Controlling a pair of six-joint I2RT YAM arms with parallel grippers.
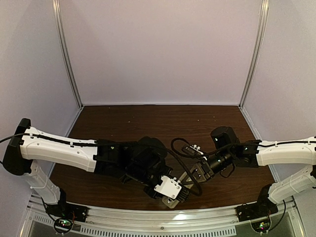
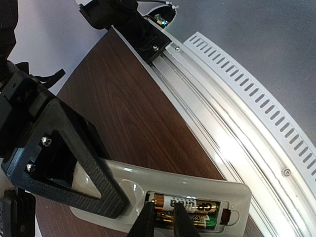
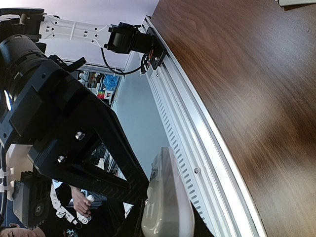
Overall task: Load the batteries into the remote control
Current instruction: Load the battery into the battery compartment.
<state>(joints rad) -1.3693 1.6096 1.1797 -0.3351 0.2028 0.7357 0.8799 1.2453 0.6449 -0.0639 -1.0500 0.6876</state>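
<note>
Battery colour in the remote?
The battery is gold with dark lettering; clearest in left wrist view.

Lower battery (image 2: 195,218) partly behind left hand (image 2: 164,224)

remote control (image 2: 207,186) off-white | batteries (image 2: 185,203) gold and black, green patch | worktop (image 2: 128,113) dark brown wood grain | left fingers (image 2: 146,223) black | edge rail (image 2: 249,81) pale silver, slotted

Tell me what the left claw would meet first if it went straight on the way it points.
Probably the batteries in the remote control's open compartment, right at the left claw's tips.
</note>
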